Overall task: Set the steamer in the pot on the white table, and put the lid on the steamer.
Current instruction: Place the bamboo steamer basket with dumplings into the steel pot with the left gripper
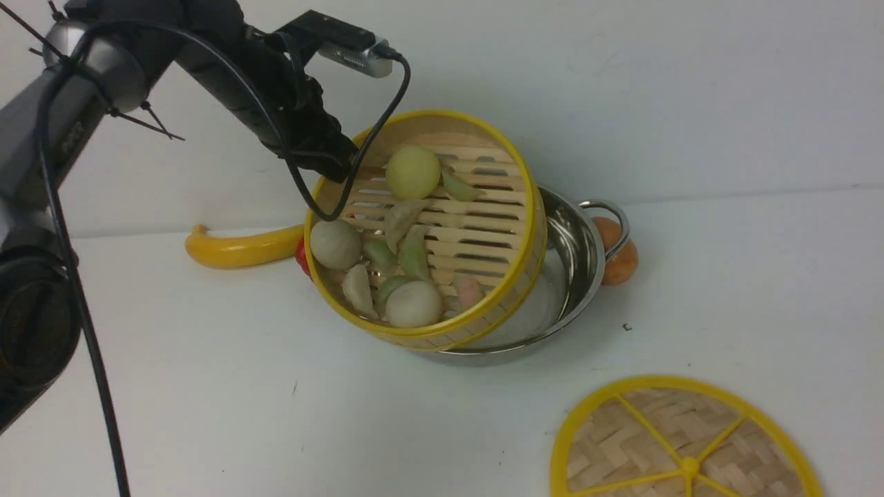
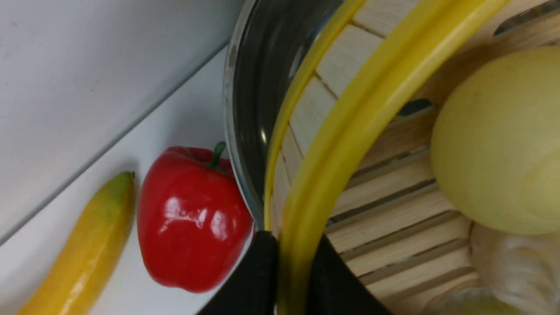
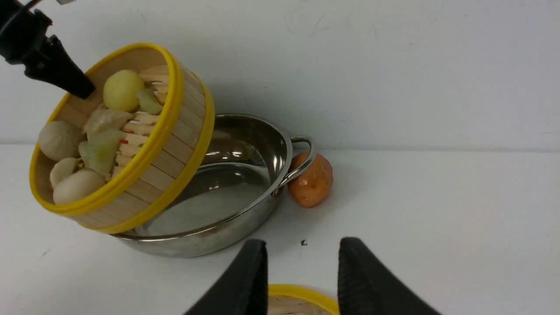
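White surface carries everything, and toward its back stands the steel pot, upright and empty. Over the pot's left side hangs the steamer, tipped steeply so that its open face turns toward the robot and its low edge dips at the pot's near left rim. Whether bamboo touches steel there I cannot quite tell. The lid lies flat at the front right, well apart from the pot. The left jaws are pinching the steamer's yellow rim at its high, far-left point, one inside the wall and one outside. The right jaws are spread with nothing between them, hovering well above the table. As I judge it, the coming move turns on this: the pot's centre lies right of and below the steamer, so the basket wants levelling and shifting rightward before it sinks in. The lid then falls to the nearer right arm. Toy buns inside could roll.
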`<state>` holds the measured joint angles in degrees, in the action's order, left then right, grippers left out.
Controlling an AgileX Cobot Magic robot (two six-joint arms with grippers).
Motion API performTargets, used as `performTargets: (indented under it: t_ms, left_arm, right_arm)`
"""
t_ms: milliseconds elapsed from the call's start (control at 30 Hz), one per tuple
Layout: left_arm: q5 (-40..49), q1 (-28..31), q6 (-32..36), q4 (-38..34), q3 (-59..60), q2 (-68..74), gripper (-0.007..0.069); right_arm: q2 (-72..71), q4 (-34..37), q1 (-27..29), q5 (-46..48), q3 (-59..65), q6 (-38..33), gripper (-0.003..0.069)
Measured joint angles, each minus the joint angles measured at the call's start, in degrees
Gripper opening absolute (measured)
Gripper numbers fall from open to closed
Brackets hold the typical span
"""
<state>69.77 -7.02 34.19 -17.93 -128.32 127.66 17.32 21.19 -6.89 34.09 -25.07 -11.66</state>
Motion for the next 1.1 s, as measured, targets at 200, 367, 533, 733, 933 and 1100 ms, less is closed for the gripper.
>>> performTargets:
  t_ms: [200,367,533,733,933,1100]
  left_arm:
    - [1.0,0.0,0.5,-0.2,-4.7,3.6,0.0051]
    - [1.2,0.0,1.1,0.0,-8.0,5.0,0.0048]
    - [0.9,0.0,1.1,-1.0,-8.7,5.0,0.0048]
    - [0.8,0.0,1.8,-1.3,-8.7,5.3,0.0049]
    - [0.8,0.0,2.4,-1.6,-8.7,5.3,0.0049]
    - [0.3,-0.7,2.8,-2.4,-8.8,7.2,0.0049]
  right_arm:
    - [0.0,0.1,0.0,0.5,0.0,-0.6,0.0243]
    - [0.0,0.7,0.0,1.1,0.0,-0.9,0.0243]
    - [0.0,1.5,0.0,1.6,0.0,-1.0,0.0243]
    - [0.0,1.7,0.0,1.9,0.0,-1.1,0.0243]
    - [0.0,2.4,0.0,2.0,0.0,-1.3,0.0243]
    - [0.0,2.9,0.0,2.0,0.0,-1.3,0.0243]
